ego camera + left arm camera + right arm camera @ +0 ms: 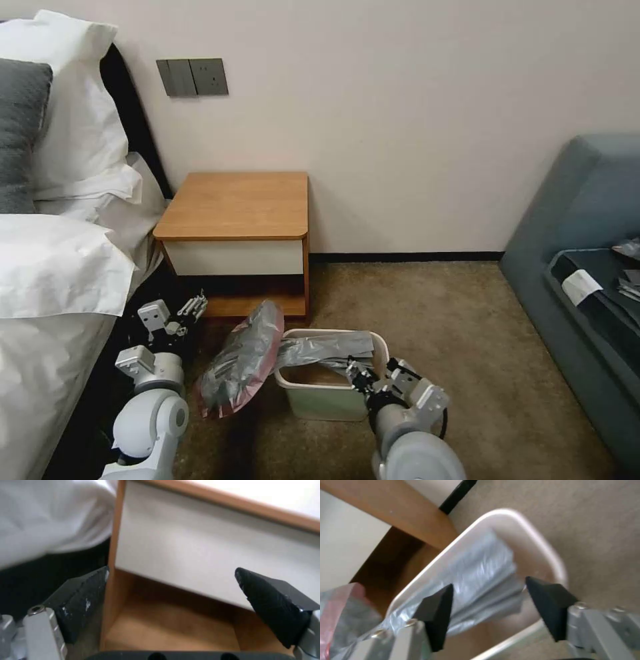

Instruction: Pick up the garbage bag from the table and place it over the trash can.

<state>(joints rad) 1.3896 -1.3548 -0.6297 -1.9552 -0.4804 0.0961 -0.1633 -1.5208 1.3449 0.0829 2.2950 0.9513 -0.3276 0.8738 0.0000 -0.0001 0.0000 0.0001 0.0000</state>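
Note:
The garbage bag point(241, 357) hangs off the trash can's left side, grey and crinkly with a pinkish-red edge, its other end lying across the can's opening point(480, 572). The cream trash can point(333, 397) stands on the carpet in front of the table point(233, 207), whose wooden top is bare. My right gripper point(359, 377) hovers open at the can's near right rim; in the right wrist view point(489, 582) the bag lies just beyond its fingers. My left gripper point(191, 307) is open low beside the table's lower shelf point(166, 622), pointing at the white drawer front point(200, 550).
A bed with white linen and pillows point(60, 267) fills the left side, close to my left arm. A grey-blue sofa point(587, 253) stands at the right. Open carpet point(453, 333) lies between the trash can and the sofa.

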